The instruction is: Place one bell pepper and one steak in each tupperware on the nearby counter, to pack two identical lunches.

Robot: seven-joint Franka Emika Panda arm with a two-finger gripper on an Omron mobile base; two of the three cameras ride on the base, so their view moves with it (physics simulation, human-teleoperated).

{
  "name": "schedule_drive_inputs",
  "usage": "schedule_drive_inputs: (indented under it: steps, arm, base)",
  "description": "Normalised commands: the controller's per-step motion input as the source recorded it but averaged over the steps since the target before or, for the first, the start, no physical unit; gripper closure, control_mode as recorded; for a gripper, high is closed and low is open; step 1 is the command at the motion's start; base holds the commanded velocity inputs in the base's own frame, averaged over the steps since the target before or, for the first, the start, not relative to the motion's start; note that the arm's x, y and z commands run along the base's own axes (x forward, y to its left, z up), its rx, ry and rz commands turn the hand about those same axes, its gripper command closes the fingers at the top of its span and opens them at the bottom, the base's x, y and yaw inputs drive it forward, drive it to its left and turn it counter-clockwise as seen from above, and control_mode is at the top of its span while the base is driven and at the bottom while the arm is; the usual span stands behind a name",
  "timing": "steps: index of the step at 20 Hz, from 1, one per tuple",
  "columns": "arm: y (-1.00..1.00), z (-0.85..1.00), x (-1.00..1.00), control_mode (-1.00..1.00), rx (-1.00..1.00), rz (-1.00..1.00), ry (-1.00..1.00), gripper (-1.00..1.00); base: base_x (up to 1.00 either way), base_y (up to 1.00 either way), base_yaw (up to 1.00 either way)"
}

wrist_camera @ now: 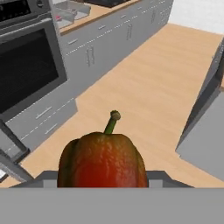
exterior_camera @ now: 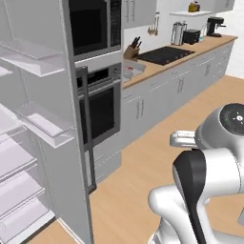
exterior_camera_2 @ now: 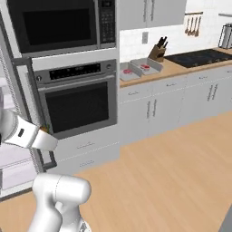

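Note:
A brownish-red bell pepper point(wrist_camera: 101, 159) with a green stem sits low in the hand view, and my gripper point(wrist_camera: 104, 180) is shut on it, its tips mostly hidden behind the fruit. The pepper point(exterior_camera_2: 45, 128) peeks out at the end of my arm in front of the oven. Two light grey tupperware trays point(exterior_camera_2: 156, 65) point(exterior_camera_2: 136, 76) stand side by side on the tan counter point(exterior_camera_2: 181, 68), well off to the right of the gripper. A pinkish-red steak lies in each tray point(exterior_camera_2: 145, 67) point(exterior_camera_2: 128, 71). The trays point(wrist_camera: 72, 8) also appear at the top of the hand view.
An open fridge point(exterior_camera: 28, 143) with empty shelves stands at the left, its door point(wrist_camera: 205, 127) at the lower left of the hand view. A wall oven point(exterior_camera_2: 77, 102) and microwave point(exterior_camera_2: 59, 25) lie ahead. A knife block point(exterior_camera_2: 158, 50) and cooktop point(exterior_camera_2: 199, 56) sit past the trays. Open wooden floor point(exterior_camera_2: 172, 172) runs alongside the cabinets.

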Motion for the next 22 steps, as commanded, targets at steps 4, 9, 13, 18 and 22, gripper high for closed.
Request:
schedule_drive_inputs:
  steps: [4, 9, 13, 18, 22]
  arm:
    - [0.0, 0.0, 0.0, 1.0, 0.0, 0.0, 0.0, 1.0]
    - [0.0, 0.0, 0.0, 1.0, 0.0, 0.0, 0.0, 1.0]
    - [0.0, 0.0, 0.0, 1.0, 0.0, 0.0, 0.0, 1.0]
    - [0.0, 0.0, 0.0, 1.0, 0.0, 0.0, 0.0, 1.0]
    - [0.0, 0.0, 0.0, 1.0, 0.0, 0.0, 0.0, 1.0]
  base:
    - [0.92, -0.48, -0.24]
    - [1.0, -0.23, 0.07]
    - [1.0, -0.19, 0.23]
    - [1.0, -0.58, 0.25]
    - [1.0, -0.73, 0.23]
